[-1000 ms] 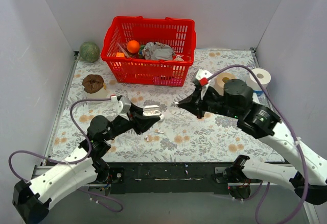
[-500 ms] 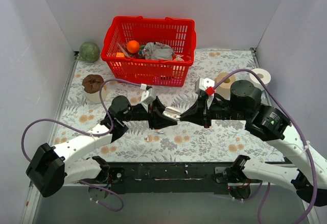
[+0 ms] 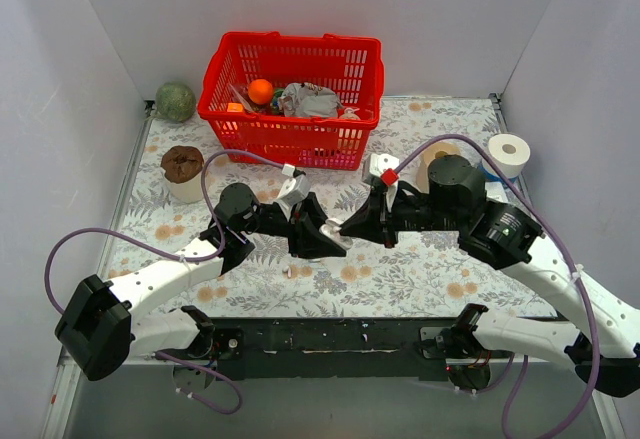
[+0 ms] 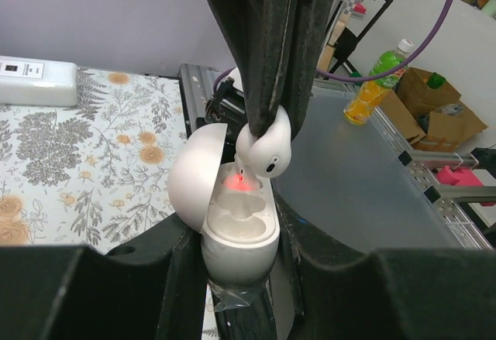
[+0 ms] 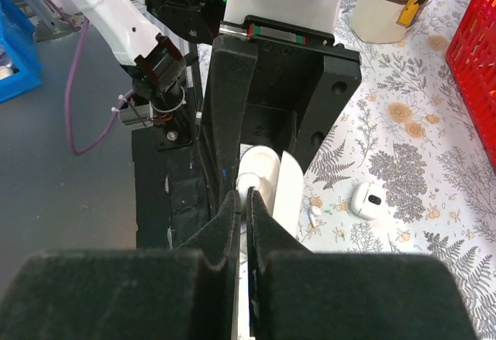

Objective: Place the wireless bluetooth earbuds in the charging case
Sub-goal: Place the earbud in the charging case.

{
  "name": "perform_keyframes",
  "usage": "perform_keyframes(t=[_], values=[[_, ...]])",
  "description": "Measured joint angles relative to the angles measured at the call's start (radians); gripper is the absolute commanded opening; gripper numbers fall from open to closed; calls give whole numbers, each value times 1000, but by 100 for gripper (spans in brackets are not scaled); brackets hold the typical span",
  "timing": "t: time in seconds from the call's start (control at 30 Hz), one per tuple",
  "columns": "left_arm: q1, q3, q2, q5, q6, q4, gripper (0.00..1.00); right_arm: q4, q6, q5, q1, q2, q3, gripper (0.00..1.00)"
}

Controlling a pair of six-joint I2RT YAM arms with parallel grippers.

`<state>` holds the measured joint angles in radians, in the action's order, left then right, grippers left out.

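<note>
Your left gripper (image 3: 320, 239) clamps the open charging case (image 4: 239, 235) over the table's middle, toward the near edge. Your right gripper (image 3: 348, 227) pinches an earbud (image 4: 263, 148) just above its cavity.

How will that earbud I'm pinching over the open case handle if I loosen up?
The earbud looks glossy and rounded, so it may slip or twist between the right fingers. It is tiny, probably very light, so it could bounce off the case rather than seat. Dropped, it would likely roll.
</note>
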<state>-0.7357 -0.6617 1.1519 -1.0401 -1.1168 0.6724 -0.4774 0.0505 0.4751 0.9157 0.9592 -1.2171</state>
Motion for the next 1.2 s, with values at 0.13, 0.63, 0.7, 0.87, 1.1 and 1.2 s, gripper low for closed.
perform_keyframes(t=[0.13, 0.63, 0.7, 0.87, 1.1, 1.2], values=[[0, -1, 0, -15, 2, -22, 0, 18, -3, 2, 12, 23, 3, 1], [0, -1, -11, -25, 23, -67, 0, 35, -2, -13, 41, 64, 3, 1], [0, -1, -16, -21, 27, -71, 0, 37, -2, -17, 42, 64, 3, 1], [0, -1, -25, -14, 35, -72, 0, 37, -2, -29, 44, 64, 4, 1], [0, -1, -28, -8, 39, -82, 0, 43, -2, -36, 48, 64, 13, 1], [0, -1, -28, -6, 40, -89, 0, 43, -3, -40, 49, 64, 16, 11]])
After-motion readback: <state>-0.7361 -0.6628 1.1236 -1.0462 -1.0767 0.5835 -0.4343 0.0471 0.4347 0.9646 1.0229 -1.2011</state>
